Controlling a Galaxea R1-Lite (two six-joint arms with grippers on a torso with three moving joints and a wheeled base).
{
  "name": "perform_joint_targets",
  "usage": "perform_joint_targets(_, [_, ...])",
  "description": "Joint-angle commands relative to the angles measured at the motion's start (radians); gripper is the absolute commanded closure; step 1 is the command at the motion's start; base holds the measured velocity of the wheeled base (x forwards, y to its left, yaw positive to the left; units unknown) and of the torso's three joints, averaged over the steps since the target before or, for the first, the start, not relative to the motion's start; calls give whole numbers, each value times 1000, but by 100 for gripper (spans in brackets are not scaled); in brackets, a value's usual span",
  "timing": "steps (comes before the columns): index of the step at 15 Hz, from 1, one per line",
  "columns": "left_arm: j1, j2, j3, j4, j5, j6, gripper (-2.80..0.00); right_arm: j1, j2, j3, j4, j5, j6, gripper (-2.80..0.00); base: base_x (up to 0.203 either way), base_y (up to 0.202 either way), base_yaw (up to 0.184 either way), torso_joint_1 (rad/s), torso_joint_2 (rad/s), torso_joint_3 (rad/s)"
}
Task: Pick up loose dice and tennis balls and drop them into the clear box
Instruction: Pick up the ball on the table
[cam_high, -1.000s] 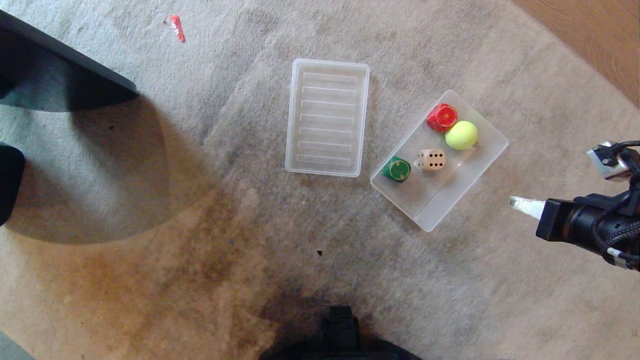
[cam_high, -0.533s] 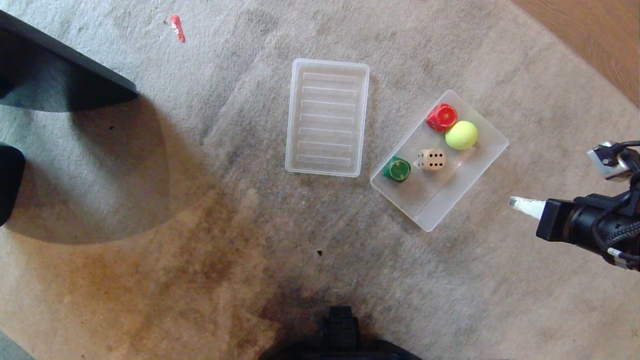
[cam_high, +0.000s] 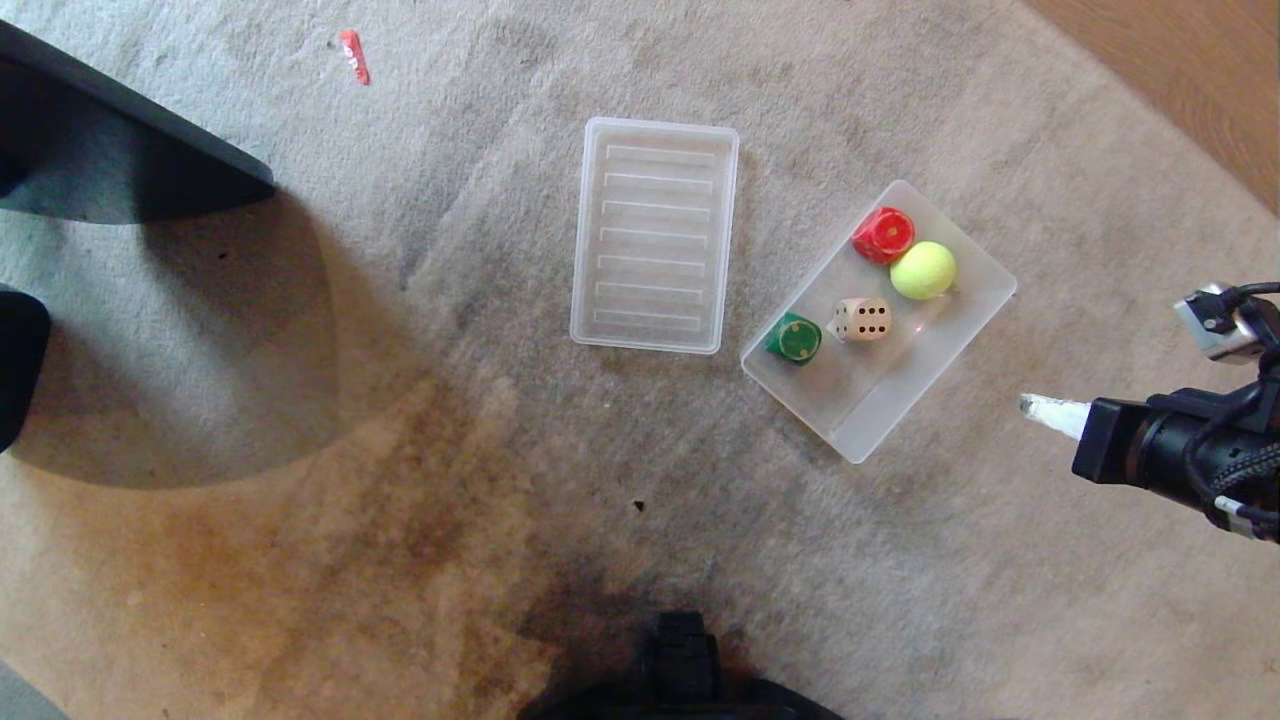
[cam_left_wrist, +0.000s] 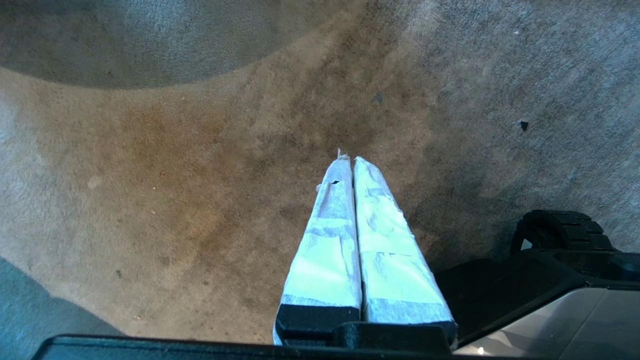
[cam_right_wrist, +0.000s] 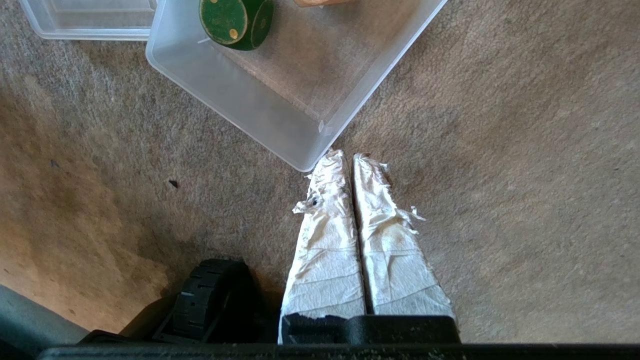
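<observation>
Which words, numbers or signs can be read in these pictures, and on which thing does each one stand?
No words, brands or printed numbers can be read.
Beige die: one face shows six dark pips, the neighbouring face about four.
Green die: small yellow pips, too small to count surely.
Red die: marks too blurred to read.
Red scrap on the carpet: no legible text.

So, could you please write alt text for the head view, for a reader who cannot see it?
A clear box on beige carpet holds a tennis ball and red, beige and green dice. Its ribbed lid lies alongside; the empty right gripper, shut, hovers right of the box.
</observation>
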Motion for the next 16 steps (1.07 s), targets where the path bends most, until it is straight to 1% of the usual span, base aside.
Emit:
perform_joint_targets(1, [0,2,0,0,0,0,0,-137,-1315,441,817,-104,-237,0,0,0,0,0,0,0])
perform_joint_targets(2, [0,1,0,0,0,0,0,-137,-1315,408,834,-109,-206,0,0,0,0,0,0,0])
perform_joint_targets(3, [0,2,0,0,0,0,0,-137,-1315,397,847,-124,-195,0,0,0,0,0,0,0])
perform_joint_targets(4, [0,1,0,0,0,0,0,-137,-1315,416,855,-141,-199,0,0,0,0,0,0,0])
perform_joint_targets(5, [0,2,0,0,0,0,0,-137,-1315,417,856,-143,-200,0,0,0,0,0,0,0])
perform_joint_targets(7, [0,0,0,0,0,0,0,-137,-1315,423,862,-129,-226,0,0,0,0,0,0,0])
perform_joint_targets(12, [0,0,0,0,0,0,0,-137,-1315,423,862,-129,-226,0,0,0,0,0,0,0])
perform_joint_targets(14, [0,0,2,0,0,1,0,-137,-1315,423,862,-117,-235,0,0,0,0,0,0,0])
perform_joint_targets(16, [0,0,0,0,0,1,0,-137,-1315,423,861,-118,-224,0,0,0,0,0,0,0])
